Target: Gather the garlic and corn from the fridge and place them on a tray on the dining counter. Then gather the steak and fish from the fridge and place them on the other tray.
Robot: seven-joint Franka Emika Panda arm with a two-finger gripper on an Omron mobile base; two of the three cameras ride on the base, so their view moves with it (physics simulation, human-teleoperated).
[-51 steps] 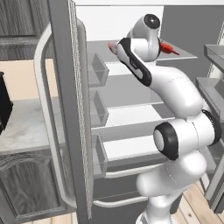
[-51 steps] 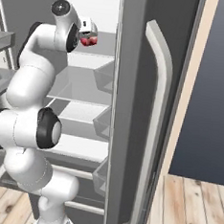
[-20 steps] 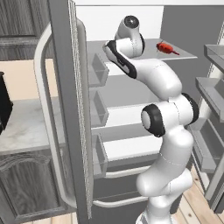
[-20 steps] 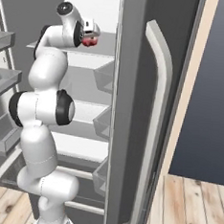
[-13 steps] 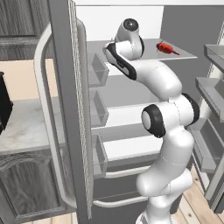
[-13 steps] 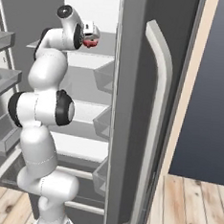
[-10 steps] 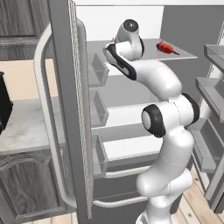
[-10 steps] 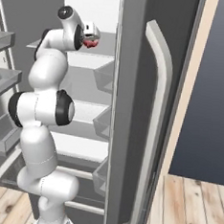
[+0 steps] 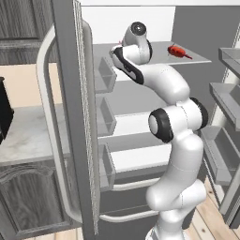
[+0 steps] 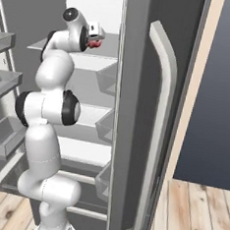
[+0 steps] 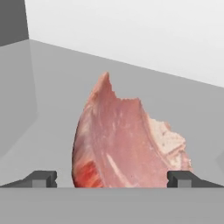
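The fridge stands with both doors swung wide, and my arm reaches up to its top shelf. There my gripper is open, one dark fingertip on each side of the steak, a pink-red marbled slab with pale fat along one edge. From the right base view the steak shows as a red spot just below the gripper. A second small red piece with a thin pointed end lies further right on the same shelf; I cannot tell what it is.
Door bins line the left door and more bins the right door. Bare shelves run below the top one. A grey counter on dark cabinets stands left of the fridge. Wood floor lies to the right.
Since the earliest frames the arm has straightened upward and the hand has swung left along the top shelf to the steak. Over the last second it has barely moved; the jaws stay wide.
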